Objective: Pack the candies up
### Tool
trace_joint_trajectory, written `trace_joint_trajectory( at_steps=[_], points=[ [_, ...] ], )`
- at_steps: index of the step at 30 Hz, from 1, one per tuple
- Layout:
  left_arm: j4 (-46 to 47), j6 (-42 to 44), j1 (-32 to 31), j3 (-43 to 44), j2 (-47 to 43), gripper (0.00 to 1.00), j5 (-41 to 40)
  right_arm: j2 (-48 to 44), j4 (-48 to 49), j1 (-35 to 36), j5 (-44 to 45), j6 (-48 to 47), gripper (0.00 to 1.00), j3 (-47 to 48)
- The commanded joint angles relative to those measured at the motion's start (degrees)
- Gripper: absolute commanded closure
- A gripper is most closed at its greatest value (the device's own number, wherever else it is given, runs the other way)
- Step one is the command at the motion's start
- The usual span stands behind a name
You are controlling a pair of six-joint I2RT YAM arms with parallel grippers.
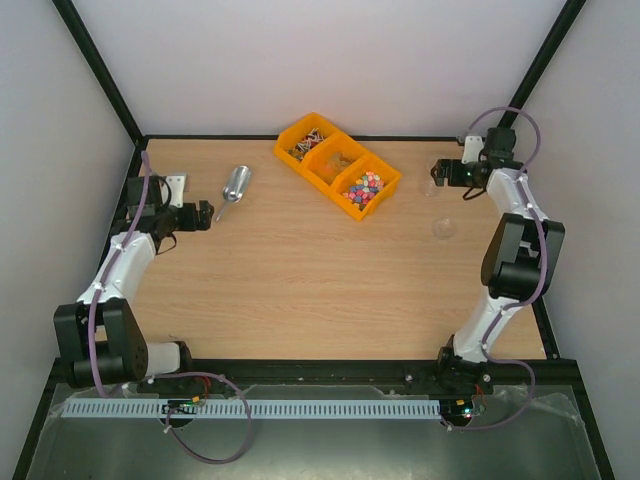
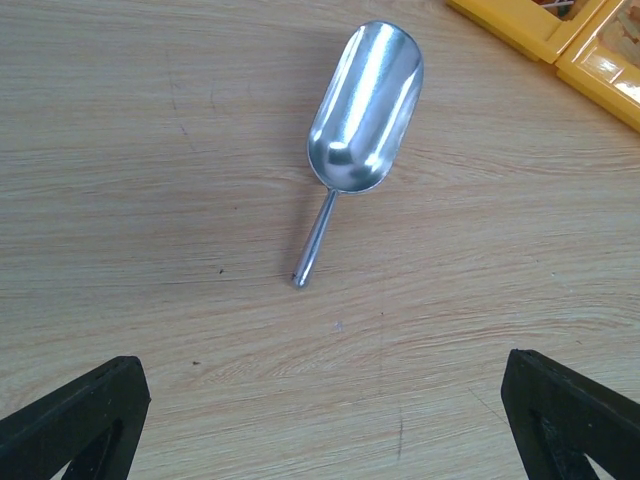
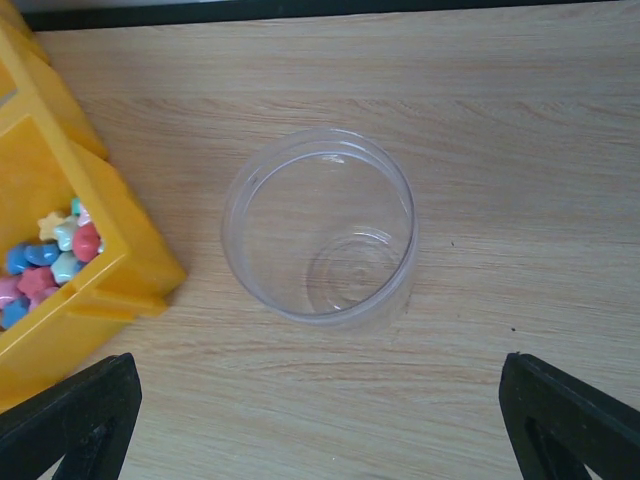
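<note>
The candies lie in a yellow three-part bin (image 1: pixel 318 130) at the back of the table. Colourful candies (image 1: pixel 363 187) fill its right compartment, brownish ones (image 1: pixel 338 160) the middle, dark wrapped ones (image 1: pixel 306 146) the left. In the right wrist view the colourful candies (image 3: pixel 48 262) show at the left, in the bin (image 3: pixel 112 235). An empty clear cup (image 3: pixel 320 230) stands upright beside it, just ahead of my open right gripper (image 3: pixel 320 405). My left gripper (image 2: pixel 322 400) is open too, hovering short of the handle of the silver scoop (image 2: pixel 365 110). Neither gripper holds anything.
The scoop (image 1: pixel 235 187) lies left of the bin, bowl pointing away. A second clear round piece (image 1: pixel 444 228) sits on the table near the right arm, a little nearer than the cup (image 1: pixel 432 187). Black frame posts and grey walls bound the table.
</note>
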Motion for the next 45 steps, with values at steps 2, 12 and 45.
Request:
trace_joint_trajectory(
  at_steps=[2,12,45],
  points=[
    [-0.13,-0.50,0.33,1.75,0.99,0.00,0.86,3.23,-2.90,2.73,4.05,-2.49,0.01,3.47],
    [-0.07,-1.45,0.33,1.85,-0.15,0.00,-0.07,8.12,1.01,6.46,16.25,-3.28,0.01,4.30],
    [2.24,-2.00,0.41,1.09,0.04,0.00,-4.46,11.23,3.32,6.48,12.90,-1.78,0.32,9.65]
  ],
)
